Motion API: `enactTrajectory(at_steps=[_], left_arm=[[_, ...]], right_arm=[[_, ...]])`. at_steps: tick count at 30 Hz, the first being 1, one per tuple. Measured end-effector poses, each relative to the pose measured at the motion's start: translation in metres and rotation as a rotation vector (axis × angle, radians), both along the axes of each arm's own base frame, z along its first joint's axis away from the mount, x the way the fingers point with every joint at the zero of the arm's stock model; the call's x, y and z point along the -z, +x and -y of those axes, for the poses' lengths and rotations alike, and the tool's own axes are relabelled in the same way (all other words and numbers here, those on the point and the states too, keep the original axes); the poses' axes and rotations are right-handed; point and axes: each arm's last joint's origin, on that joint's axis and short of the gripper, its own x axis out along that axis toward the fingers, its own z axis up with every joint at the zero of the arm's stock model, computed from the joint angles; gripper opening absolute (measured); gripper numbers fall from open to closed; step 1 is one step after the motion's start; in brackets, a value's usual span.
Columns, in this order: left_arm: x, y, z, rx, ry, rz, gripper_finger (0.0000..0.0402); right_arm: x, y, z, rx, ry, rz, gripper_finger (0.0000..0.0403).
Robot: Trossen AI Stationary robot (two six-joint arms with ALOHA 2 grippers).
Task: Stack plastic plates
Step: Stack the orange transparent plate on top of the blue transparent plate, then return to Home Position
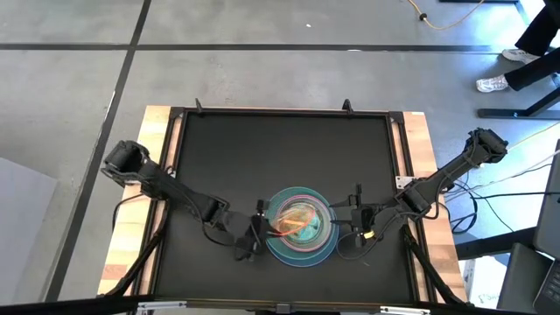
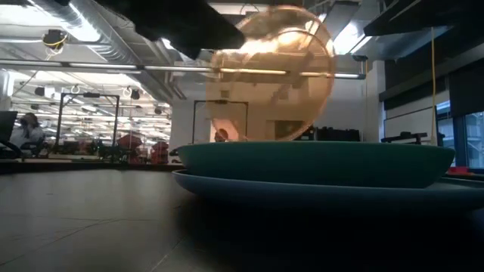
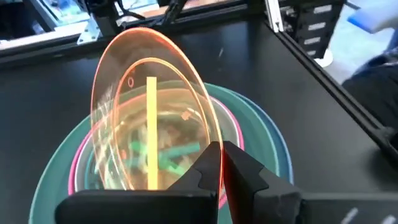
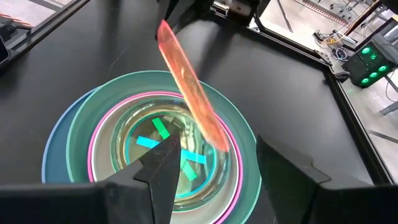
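The plates form one stack (image 1: 302, 234) near the table's near edge: a large blue plate (image 2: 302, 193) at the bottom, a teal one (image 2: 310, 162) on it, then a pink-rimmed one (image 4: 93, 149) and small clear dishes with green and blue strips (image 4: 155, 140) nested inside. A small translucent orange plate (image 3: 149, 106) stands steeply on edge over the stack's middle, also visible in the low view (image 2: 272, 72). My left gripper (image 1: 261, 226) is at the stack's left rim, shut on the orange plate. My right gripper (image 4: 227, 168) hovers open at the stack's right rim. My left gripper pinches the orange plate's rim (image 3: 211, 140) between its two fingers, coming from the table's left side, slanting down. The plate is tipped nearly upright, its upper rim high above the stack. Its lower edge dips inside the teal plate's rim; whether it rests there I cannot tell.
The black table top (image 1: 262, 149) stretches bare from the stack to the far edge, inside a raised frame (image 1: 284, 112). Wooden borders (image 1: 157, 157) flank it. Cables trail beside the right arm (image 1: 437, 179). Beyond the table, a person's shoes (image 1: 494, 83) show on the floor.
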Motion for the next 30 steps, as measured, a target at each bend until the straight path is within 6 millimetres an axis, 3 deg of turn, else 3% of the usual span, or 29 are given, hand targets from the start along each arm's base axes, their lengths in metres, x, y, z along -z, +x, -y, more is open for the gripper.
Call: enactTrajectory(at_steps=[10, 20, 30], left_arm=[[0.019, 0.017, -0.007, 0.001, -0.048, 0.014, 0.0019], [0.021, 0.022, -0.018, 0.000, -0.135, -0.012, 0.0117], [-0.007, 0.000, -0.021, -0.058, -0.040, -0.039, 0.0124]], right_arm=[[0.000, 0.000, 0.000, 0.000, 0.000, 0.000, 0.0202], [0.000, 0.000, 0.000, 0.000, 0.003, 0.000, 0.0202], [0.000, 0.000, -0.001, 0.000, 0.050, -0.006, 0.0202]])
